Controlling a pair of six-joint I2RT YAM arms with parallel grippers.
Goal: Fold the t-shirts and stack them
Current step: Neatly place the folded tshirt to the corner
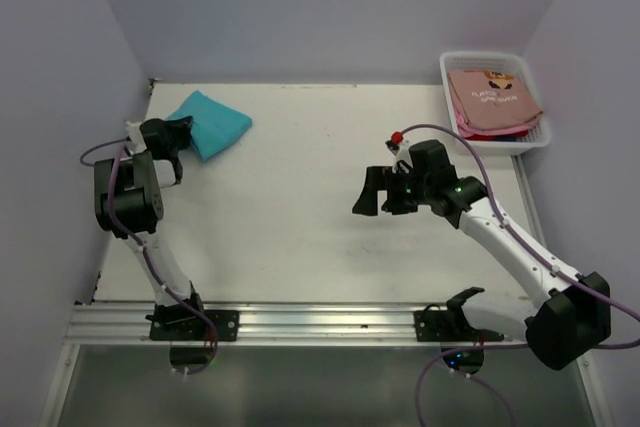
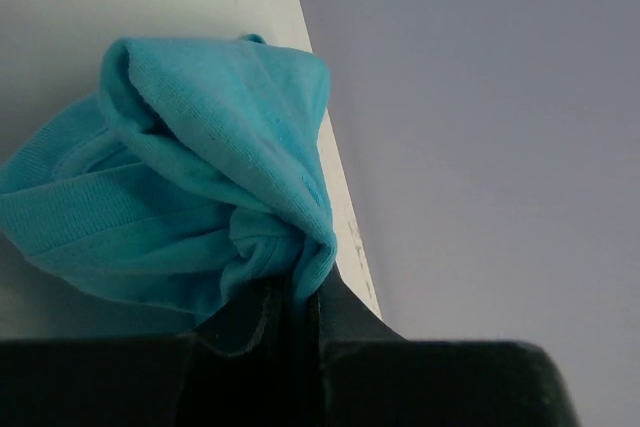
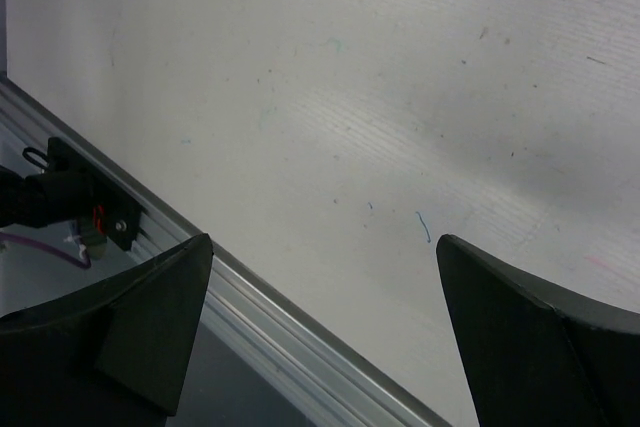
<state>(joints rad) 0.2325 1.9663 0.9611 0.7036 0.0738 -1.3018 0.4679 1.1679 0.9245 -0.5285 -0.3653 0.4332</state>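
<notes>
Left wrist: soft knit teal t-shirt [image 2: 190, 197], crumpled wad in left pincer [image 2: 295, 297].

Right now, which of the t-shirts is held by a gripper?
The teal t-shirt, at the table's far left corner: the left gripper is shut on its cloth. The salmon-pink t-shirt lies in the white basket, touched by no gripper.

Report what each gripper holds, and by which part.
Left gripper is shut on the teal t-shirt, pinching a bunched fold at its edge. Right gripper is open and holds nothing.
</notes>
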